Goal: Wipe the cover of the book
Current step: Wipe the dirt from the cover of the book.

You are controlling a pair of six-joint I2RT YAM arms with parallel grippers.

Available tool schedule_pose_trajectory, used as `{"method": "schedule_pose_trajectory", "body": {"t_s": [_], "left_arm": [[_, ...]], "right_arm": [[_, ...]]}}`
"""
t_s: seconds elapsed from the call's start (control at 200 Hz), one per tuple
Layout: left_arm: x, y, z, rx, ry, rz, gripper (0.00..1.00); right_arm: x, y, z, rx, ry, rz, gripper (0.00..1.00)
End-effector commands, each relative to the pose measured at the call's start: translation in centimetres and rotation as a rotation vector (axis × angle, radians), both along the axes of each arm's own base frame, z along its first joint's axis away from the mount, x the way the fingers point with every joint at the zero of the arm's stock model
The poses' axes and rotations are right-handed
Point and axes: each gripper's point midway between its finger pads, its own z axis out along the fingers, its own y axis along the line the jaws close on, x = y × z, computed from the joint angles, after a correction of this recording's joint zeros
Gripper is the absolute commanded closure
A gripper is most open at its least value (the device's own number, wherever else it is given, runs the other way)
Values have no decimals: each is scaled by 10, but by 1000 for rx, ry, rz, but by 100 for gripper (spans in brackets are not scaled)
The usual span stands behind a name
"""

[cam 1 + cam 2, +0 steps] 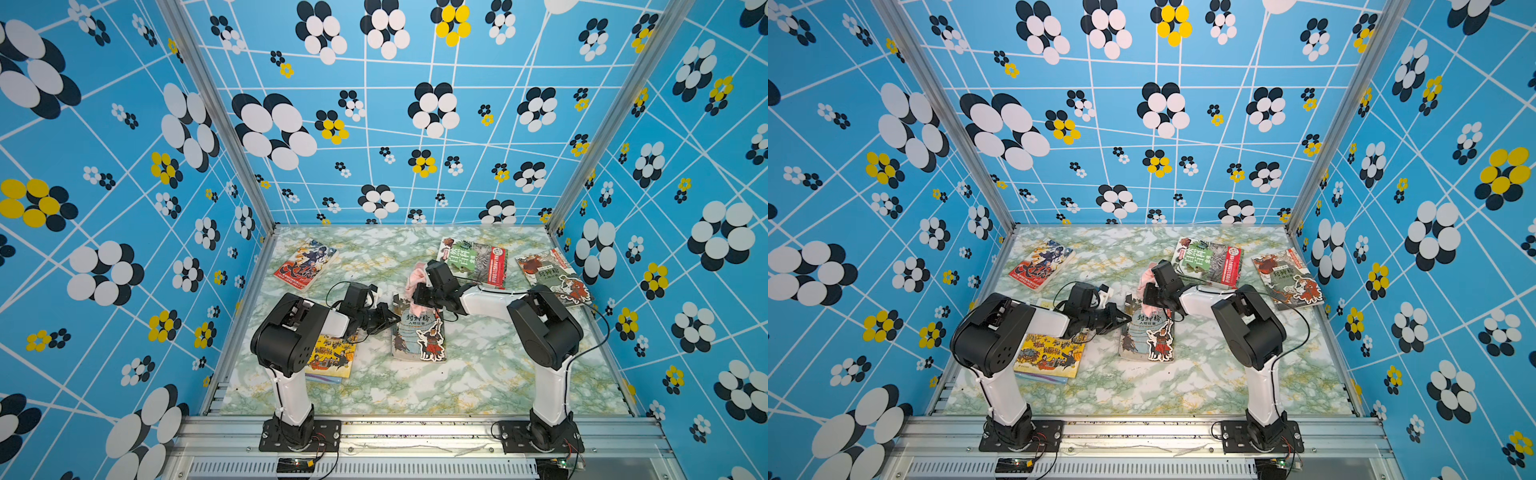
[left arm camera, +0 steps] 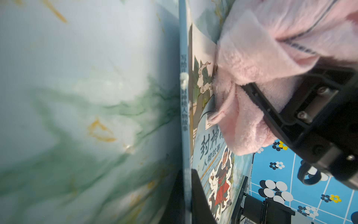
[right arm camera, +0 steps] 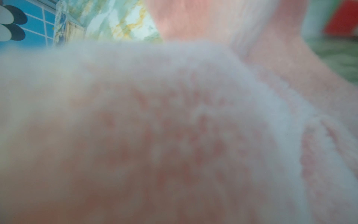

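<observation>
A thin grey-blue paperback book [image 1: 419, 334] [image 1: 1147, 338], with a black Chinese title and a red-robed figure on its cover, lies flat, face up, at the middle of the green-and-white marbled tabletop [image 1: 478, 374]. Its long axis runs from the arm bases toward the back wall, slightly skewed. The title end points to the back wall and the spine faces the left arm.

The left gripper [image 1: 394, 320] [image 2: 187, 174] meets the book at its spine edge. Its black fingers [image 2: 200, 195] are pressed together on that edge, one on the cover and one underneath.

The right gripper [image 1: 420, 297] stands over the book's far end, closed in a fluffy pink cloth [image 1: 417, 286] [image 2: 248, 93]. The cloth rests on the cover above the title and fills the right wrist view [image 3: 174, 135].

- Just beside the book on the left arm's side, a yellow picture book [image 1: 332, 353] lies on a pale one, partly under that arm.
- Beyond the book are a red-and-blue book [image 1: 305, 264], a green-and-red book [image 1: 473, 262] and a beige-and-red book [image 1: 552, 276].
- Blue walls [image 1: 374, 124] with white lines and black, white and yellow flowers enclose the table on three sides, joined by aluminium posts.
</observation>
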Motion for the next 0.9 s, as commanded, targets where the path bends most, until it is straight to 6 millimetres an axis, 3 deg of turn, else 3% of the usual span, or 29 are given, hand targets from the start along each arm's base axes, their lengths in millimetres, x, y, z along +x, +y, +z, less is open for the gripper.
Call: {"method": "schedule_pose_trajectory", "body": {"t_s": [0.0,0.09,0.165,0.225,0.33,0.455,0.53,0.57,0.63,0.805,0.895], "left_arm": [[-12,-1,-6,9,33,-17,100],[-11,0,-4,16,26,-6,100],[-11,2,-4,19,25,4,100],[-11,3,-5,25,26,12,100],[-11,5,-8,31,32,16,100],[-10,3,-10,28,38,10,100],[-10,2,-9,26,39,7,100],[-10,3,-9,29,41,7,100],[-11,3,-8,33,40,7,100],[-11,2,-9,37,41,7,100],[-11,2,-9,38,42,13,100]], "right_arm": [[-38,44,-36,19,139,92,100],[-49,61,-37,94,158,113,100],[-62,46,-46,102,179,93,100],[-74,22,-57,66,190,68,100],[-92,-40,-75,-16,219,-14,100],[-92,-115,-89,-122,250,-156,100],[-86,-136,-88,-183,245,-200,100],[-82,-134,-85,-194,236,-190,100],[-74,-114,-79,-173,216,-157,100],[-67,1,-59,-74,149,39,100],[-68,39,-50,5,136,87,100]]}}
